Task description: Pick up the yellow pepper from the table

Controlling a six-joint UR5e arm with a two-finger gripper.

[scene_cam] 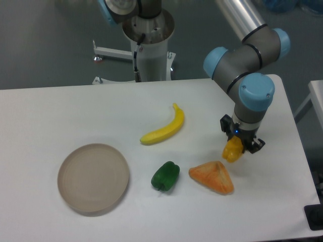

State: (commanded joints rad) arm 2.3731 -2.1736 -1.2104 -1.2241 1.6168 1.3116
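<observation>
My gripper (pixel 235 149) has its two dark fingers (pixel 225 127) closed on the pepper (pixel 232 149), which hangs between them below the blue wrist cap. From this one view I judge the pepper is off the table (pixel 60 108); I see no clear contact under it, though I cannot be sure how much clearance there is. It sits just above and to the right of the orange wedge (pixel 212 177), near it but apart. So the grasp looks done, and what I reckon is left is only to carry it clearly up and hold it steady. Further out, the green pepper (pixel 165 176) lies left of the wedge, the banana (pixel 164 130) lies above that, and the round dish (pixel 93 178) rests well apart at the left.
</observation>
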